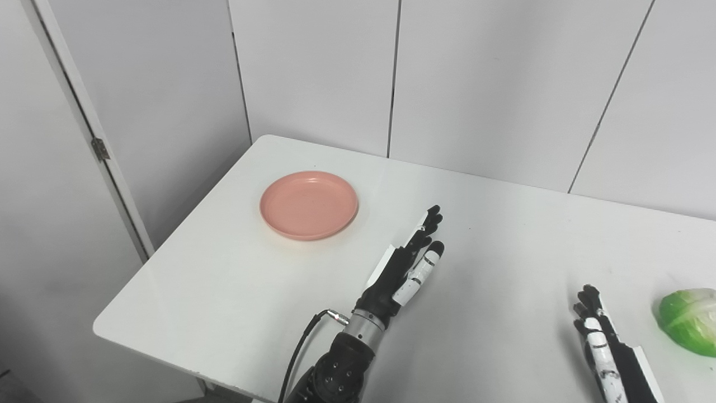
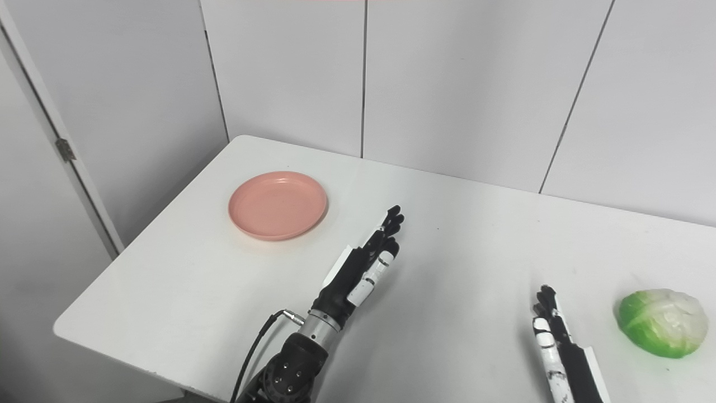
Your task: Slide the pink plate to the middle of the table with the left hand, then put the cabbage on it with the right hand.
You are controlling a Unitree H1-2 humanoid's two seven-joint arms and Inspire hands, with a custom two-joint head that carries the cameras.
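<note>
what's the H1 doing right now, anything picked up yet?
Nothing is held yet. The left hand is open over the table, fingers extended, to the right of the pink plate and not touching it. The plate sits empty toward the table's far left corner. The right hand is open near the front edge, just left of the cabbage, which lies on the table, untouched.
</note>
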